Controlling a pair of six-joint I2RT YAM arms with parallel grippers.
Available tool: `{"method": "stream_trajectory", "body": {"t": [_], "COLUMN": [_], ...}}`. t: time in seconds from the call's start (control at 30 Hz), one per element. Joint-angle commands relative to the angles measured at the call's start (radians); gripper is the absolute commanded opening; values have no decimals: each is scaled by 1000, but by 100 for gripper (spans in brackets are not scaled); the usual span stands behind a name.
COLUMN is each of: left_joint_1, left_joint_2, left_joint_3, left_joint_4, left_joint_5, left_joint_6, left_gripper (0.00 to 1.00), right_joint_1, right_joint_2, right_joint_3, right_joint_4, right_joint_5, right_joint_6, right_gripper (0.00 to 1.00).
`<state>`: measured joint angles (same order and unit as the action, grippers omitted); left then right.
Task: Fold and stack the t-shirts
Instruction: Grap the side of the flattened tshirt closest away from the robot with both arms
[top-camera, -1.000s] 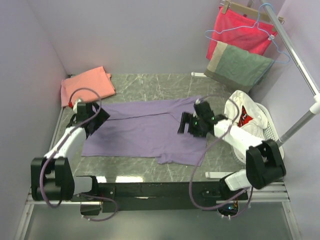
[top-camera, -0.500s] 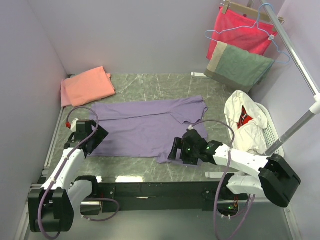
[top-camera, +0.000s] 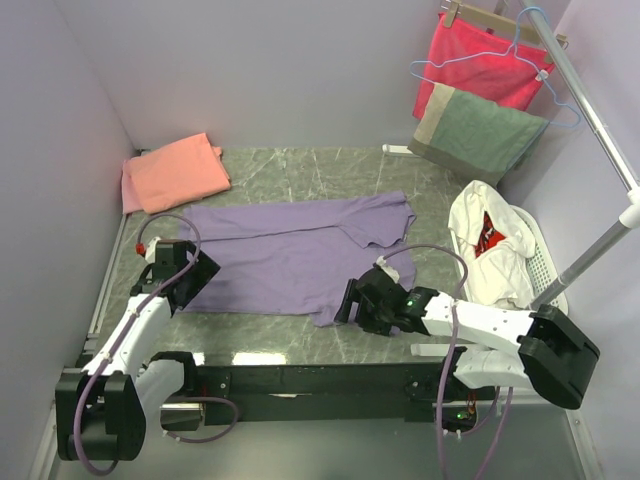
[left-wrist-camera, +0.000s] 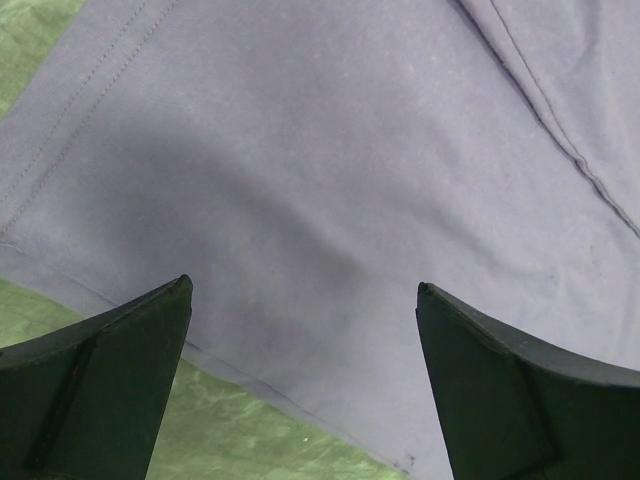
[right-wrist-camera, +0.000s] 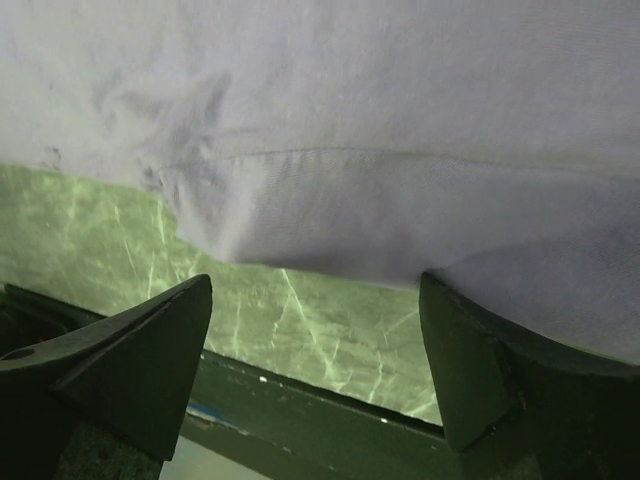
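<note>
Looks down on lavender t-shirt (right-wrist-camera: 400, 120) spanning 9 through 3 o'clock, hem puckered toward 10; green marble table (right-wrist-camera: 300, 330) at 6; right gripper (right-wrist-camera: 315, 285) jaws parted, 7 and 5.

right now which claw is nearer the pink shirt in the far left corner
Left. The left claw sits at the near left edge of the purple t-shirt, with the pink t-shirt straight beyond it. The right claw is at that shirt's near right corner, farther off.
</note>
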<state>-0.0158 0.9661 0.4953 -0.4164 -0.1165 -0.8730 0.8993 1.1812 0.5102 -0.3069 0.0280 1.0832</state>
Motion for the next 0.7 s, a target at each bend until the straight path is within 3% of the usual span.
{"method": "stream_trajectory", "body": {"t": [0.0,0.27,0.3,0.4,0.67], "left_joint_1": [-3,-4,-4,-4,-4], "left_joint_2": [10,29,31,40,77], "left_joint_3": [11,8,8,9,9], "left_joint_4": [18,33,34,36,50], "left_joint_5": [20,41,43,44,58], "left_joint_6": [19,29,31,34,45], "left_gripper": [99,99,99,99,100], "right_joint_1": [6,21,18,20,20], "right_joint_2": [52,86,93,95,101], "right_joint_3": [13,-1,5,28,99], "right_joint_4": [-3,25,23,8,-101], "right_joint_5": [82,56,58,73,171], "right_joint_6": [35,63,60,41,6], "right_gripper": [87,64,51,27,9]}}
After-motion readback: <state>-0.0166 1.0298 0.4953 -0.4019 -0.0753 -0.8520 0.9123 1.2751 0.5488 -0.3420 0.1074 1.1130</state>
